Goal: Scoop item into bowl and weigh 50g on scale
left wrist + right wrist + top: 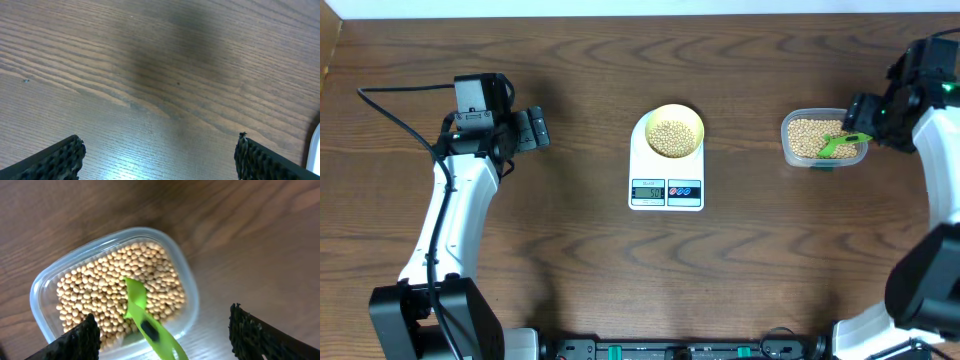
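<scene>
Right pincer [163, 319], seen from its own wrist camera: the two dark ribbed fingers [80, 340] stand well apart, gripping nothing, their bases cut off by the lower edge of the frame. Between them, touching neither, lies a green scoop [136, 302]. Its tip rests on the beans [95, 287] and its handle runs toward 5 o'clock out of the frame, so its end is hidden. The beans fill a clear container [193, 297], whose 7 o'clock corner is covered by one finger. From overhead, this arm hides part of the container's 3 o'clock side. At 9 o'clock from the container, well apart on the wooden table [580, 270], sits the scale [640, 172]. Its display [649, 190], at the 6 o'clock end, is too small to read. The bowl [699, 122] stands on the platform at the 12 o'clock end, holding a heap of beans. Farther toward 9 o'clock, the left pincer [159, 141] hangs over bare wood with its fingers spread wide; only their tips show in its wrist view.
</scene>
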You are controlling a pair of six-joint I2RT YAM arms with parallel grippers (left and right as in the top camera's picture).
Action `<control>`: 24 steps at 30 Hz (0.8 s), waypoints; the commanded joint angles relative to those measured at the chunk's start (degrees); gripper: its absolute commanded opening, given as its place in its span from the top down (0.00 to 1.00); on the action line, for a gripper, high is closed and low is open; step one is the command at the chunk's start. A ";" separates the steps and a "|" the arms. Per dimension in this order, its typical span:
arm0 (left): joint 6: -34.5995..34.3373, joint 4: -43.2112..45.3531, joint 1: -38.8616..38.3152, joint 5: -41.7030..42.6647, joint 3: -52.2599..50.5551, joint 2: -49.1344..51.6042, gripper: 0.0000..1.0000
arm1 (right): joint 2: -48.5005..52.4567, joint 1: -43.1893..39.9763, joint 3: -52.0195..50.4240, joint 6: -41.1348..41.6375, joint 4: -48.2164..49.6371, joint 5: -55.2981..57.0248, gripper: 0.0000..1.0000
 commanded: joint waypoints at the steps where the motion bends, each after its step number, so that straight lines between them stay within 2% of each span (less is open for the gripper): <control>1: -0.55 -0.09 -0.02 -0.94 0.04 0.81 0.02 | 0.44 -0.02 0.44 0.63 0.74 -1.88 0.18; 8: -0.48 2.23 -0.02 1.60 0.07 0.55 0.02 | 0.39 -0.02 0.46 0.61 0.94 -1.86 0.16; 12: 1.36 0.46 -0.02 16.00 0.07 -0.96 0.02 | 0.39 -0.02 0.46 0.39 0.76 -1.86 0.16; 15: 6.56 -4.94 -0.63 26.38 0.07 -2.47 0.02 | 0.39 -0.02 0.46 0.39 0.76 -1.86 0.15; 16: 8.26 -7.45 -1.09 27.54 0.07 -3.04 0.02 | 0.39 -0.02 0.46 0.39 0.79 -1.84 0.16; 20: 15.39 -17.84 -5.29 27.41 0.07 -4.07 0.02 | 0.39 -0.02 0.46 0.42 1.22 -1.86 0.15; 24: 16.09 -24.35 -11.17 22.34 -0.63 -3.98 0.02 | 0.39 -0.02 0.46 0.42 1.75 -1.86 0.15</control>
